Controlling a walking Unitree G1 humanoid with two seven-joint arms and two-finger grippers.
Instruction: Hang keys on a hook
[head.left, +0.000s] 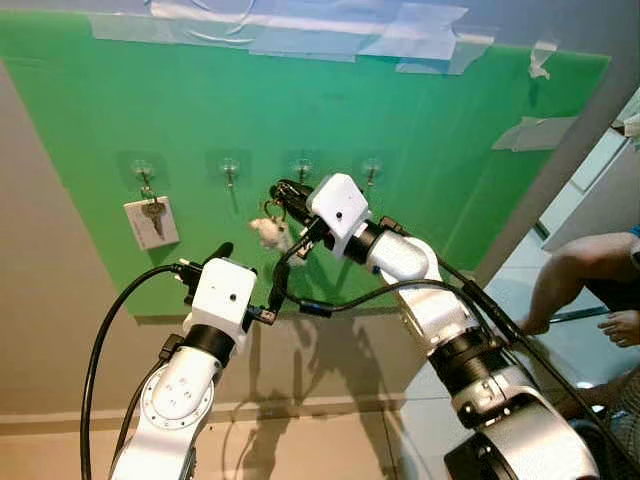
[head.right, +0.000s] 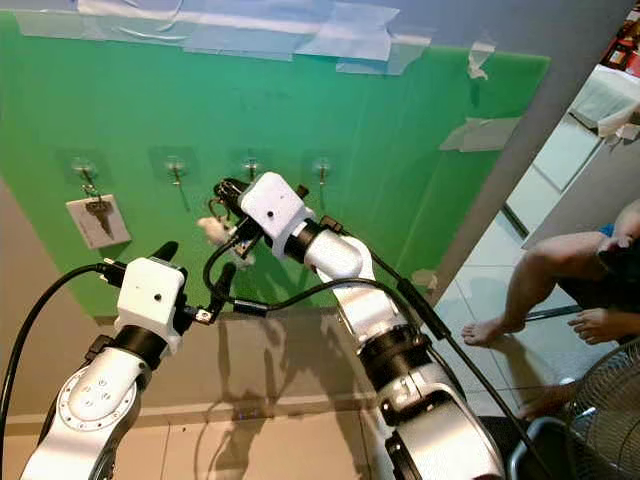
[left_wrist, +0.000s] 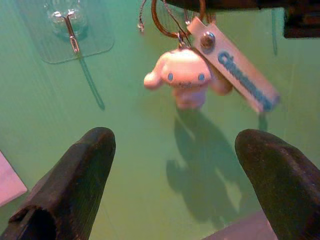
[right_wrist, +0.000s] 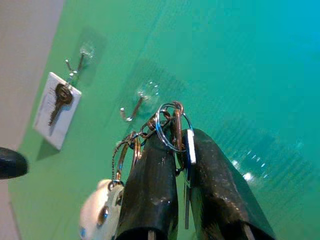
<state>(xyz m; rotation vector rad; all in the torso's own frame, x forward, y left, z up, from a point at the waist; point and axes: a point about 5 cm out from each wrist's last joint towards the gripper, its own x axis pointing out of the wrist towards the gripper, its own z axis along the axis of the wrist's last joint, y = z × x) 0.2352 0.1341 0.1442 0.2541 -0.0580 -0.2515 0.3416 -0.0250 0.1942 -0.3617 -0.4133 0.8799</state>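
The right arm's 2 black fingers (right_wrist: 172, 185) are pinched shut on the metal key ring (right_wrist: 167, 127), lifting the bunch of keys with its white smooth charm (head.left: 268, 232) against the green wall board (head.left: 440, 200), just below and beside the 4 clear adhesive hooks. The ring probably sits high on the fingertips so it can slip over the third hook (head.left: 303, 168). The left arm's fingers (left_wrist: 180, 185) are spread wide, empty, below the charm. A silver key on a white tag (head.left: 152, 220) already fills the first hook (head.left: 143, 175). A person's bare leg (head.left: 570, 275) shows at right.
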